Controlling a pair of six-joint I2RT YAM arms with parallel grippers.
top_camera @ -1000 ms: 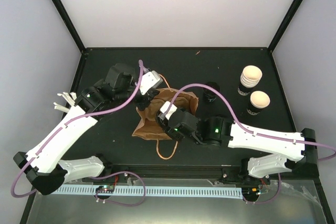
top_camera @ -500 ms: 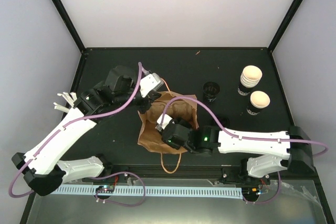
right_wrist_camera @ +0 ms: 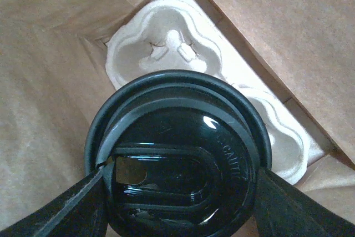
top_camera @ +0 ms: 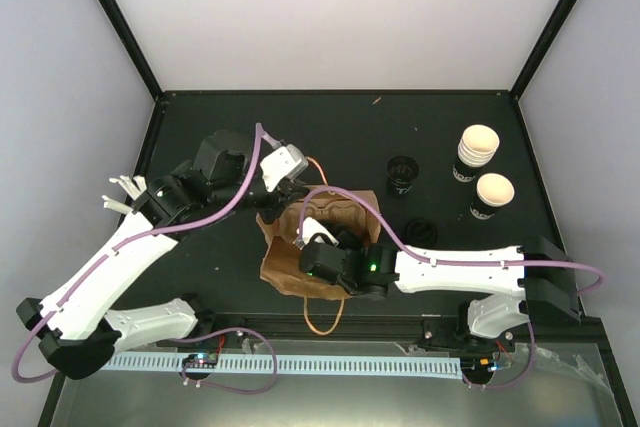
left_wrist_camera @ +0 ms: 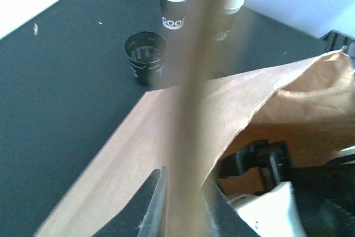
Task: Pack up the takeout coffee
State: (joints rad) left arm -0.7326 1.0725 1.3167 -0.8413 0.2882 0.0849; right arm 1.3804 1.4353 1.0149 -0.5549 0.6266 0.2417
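The takeout coffee (right_wrist_camera: 177, 159), a black cup under a glossy black lid, hangs inside the brown paper bag (top_camera: 285, 277) with my right gripper (right_wrist_camera: 177, 192) shut on its sides. Directly beneath it sits a pale pulp cup carrier (right_wrist_camera: 161, 43) on the bag's floor. In the top view my right gripper (top_camera: 322, 244) reaches into the bag's mouth, so the cup is hidden there. My left gripper (left_wrist_camera: 183, 209) is shut on the bag's paper handle (left_wrist_camera: 191, 109) at the far rim and holds the mouth open. The top view has the left gripper (top_camera: 283, 192) at that rim.
On the right of the table stand a nested stack of cups (top_camera: 477, 152) and a lone open cup with a cream inside (top_camera: 492, 197). A black cup with a dark inside (top_camera: 403, 175) and a loose black lid (top_camera: 418, 232) lie closer to the bag.
My right arm has moved a little left and toward the near edge, with the cup in the bag's mouth. The bag has shifted slightly nearer. The left gripper kept hold of the handle.
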